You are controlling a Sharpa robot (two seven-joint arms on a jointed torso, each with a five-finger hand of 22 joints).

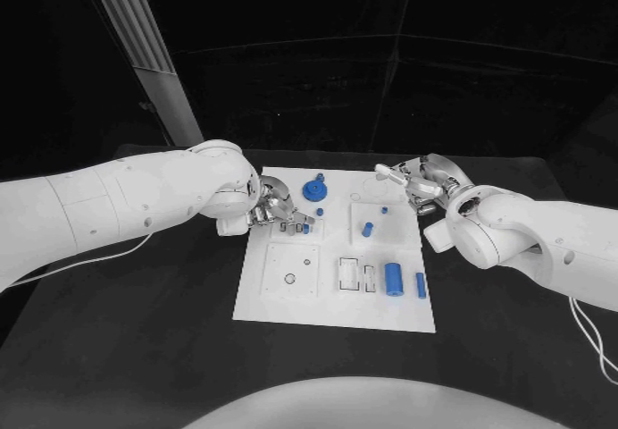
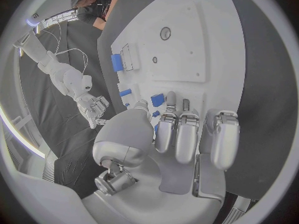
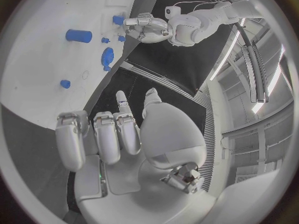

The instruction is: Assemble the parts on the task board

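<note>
The task board (image 1: 338, 315) lies in the middle of the table, with blue parts (image 1: 394, 277) on its right half. I keep the left hand (image 1: 273, 213) low over its far left edge, fingers curled near a small blue part (image 1: 305, 228); whether it grips it I cannot tell. The right hand (image 1: 414, 186) waits beyond the far right corner, fingers apart and empty, I judge to leave room.

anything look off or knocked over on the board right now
Nothing stands out. The blue parts, such as the gear and the cylinder, sit tidily on the task board, which lies flat on the table. The left hand is at the board's left edge; the right hand hovers by its far right corner.
</note>
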